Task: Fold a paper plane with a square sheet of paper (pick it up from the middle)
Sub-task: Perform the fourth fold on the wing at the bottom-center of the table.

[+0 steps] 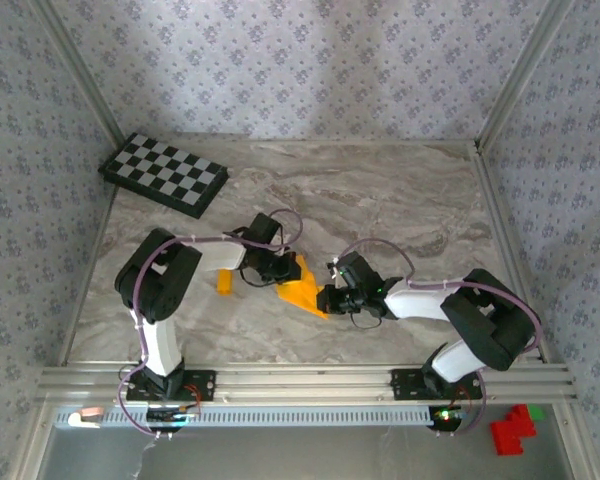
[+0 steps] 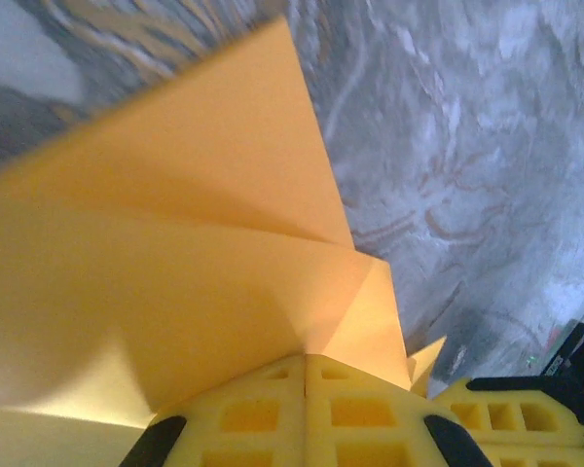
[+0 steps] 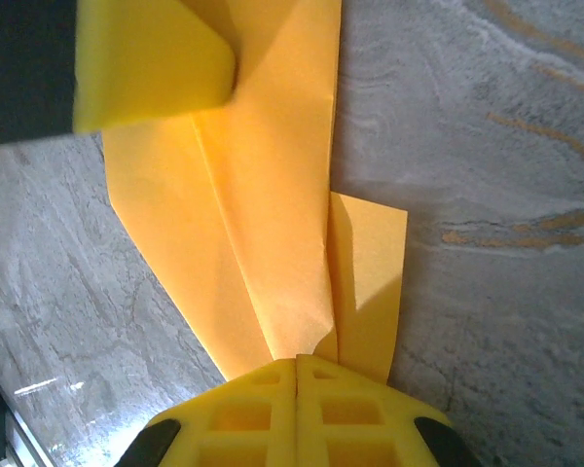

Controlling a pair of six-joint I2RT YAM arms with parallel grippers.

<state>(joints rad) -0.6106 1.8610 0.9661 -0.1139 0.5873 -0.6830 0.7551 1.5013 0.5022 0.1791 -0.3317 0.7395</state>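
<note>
Spreading across most of the top view, the marble counter (image 1: 400,200) carries a checkered board (image 1: 165,174) at its far left corner. Near the middle of the counter, between the two arms, is the square sheet of paper (image 1: 302,288), already creased into a narrower, pointed shape with layered flaps. The left end effector (image 2: 307,360) is closed on one end of it, its yellow pads (image 2: 243,413) meeting with the paper pinched in the seam. The right end effector (image 3: 297,362) is likewise clamped on the opposite end. A small orange block (image 1: 225,283) lies near the left arm, apart from the paper.

The step in hand looks like setting a crease along the sheet's length. To do it well, I judge that both grips should draw gently apart so the paper is taut and the layers line up at the edge. Any twist between the wrists would skew the centre fold, and too hard a tug could tear thin paper at the pinch.

From above, the arms' spacing and the sheet's place are plain, but the folds blur into one orange patch. The left wrist view shows the overlapping triangular flaps, with the right end effector's tip at the lower right. The right wrist view shows the long centre crease, a loose flap jutting rightward and a shadow under the edge. Whether the sheet rests on the counter or hangs just above it, I cannot tell.
</note>
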